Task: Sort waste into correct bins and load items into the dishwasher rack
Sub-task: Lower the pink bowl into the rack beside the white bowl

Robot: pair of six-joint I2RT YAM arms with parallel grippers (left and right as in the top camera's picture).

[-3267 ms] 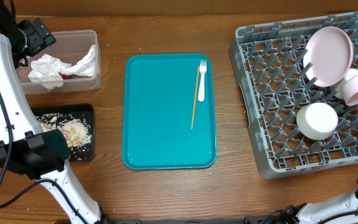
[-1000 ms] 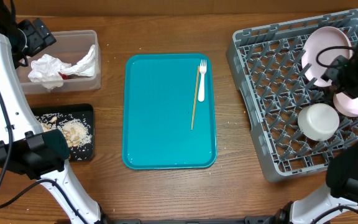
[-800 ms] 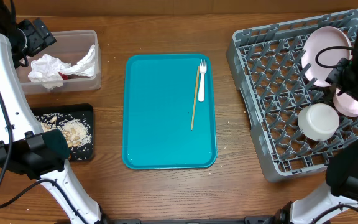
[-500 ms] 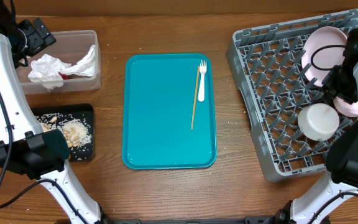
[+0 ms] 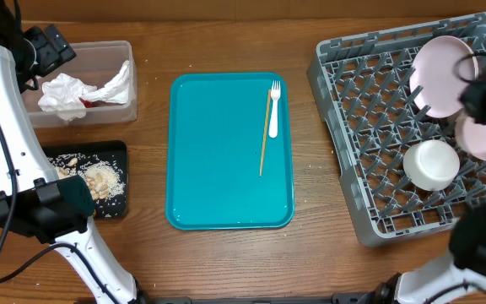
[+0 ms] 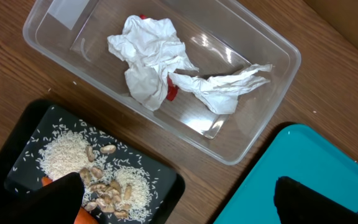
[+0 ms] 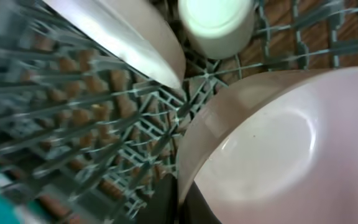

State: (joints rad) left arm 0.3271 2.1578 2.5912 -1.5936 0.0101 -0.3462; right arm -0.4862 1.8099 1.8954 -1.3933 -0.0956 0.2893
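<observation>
Hovering over the dishwasher rack (image 5: 369,101), the right pincer (image 7: 182,208) grips a pale bowl (image 7: 278,155); left pincer (image 6: 184,194) gapes wide.

Tabletop (image 5: 327,253): wood, visible grain, satin. Teal tray (image 5: 218,152): smooth matt plastic. Rack (image 5: 369,101): grey moulded plastic. Tub (image 6: 241,146): clear glossy plastic. Napkins (image 6: 148,62): crumpled paper. Black tray (image 6: 157,180): matt. Bowl (image 7: 272,155): smooth, glossy.

A teal serving tray (image 5: 218,160) lies flat in the middle of the brown wood-grain surface (image 5: 310,262), long sides running near to far, with rounded corners and a raised rim. The left wrist view catches 1 corner.
</observation>
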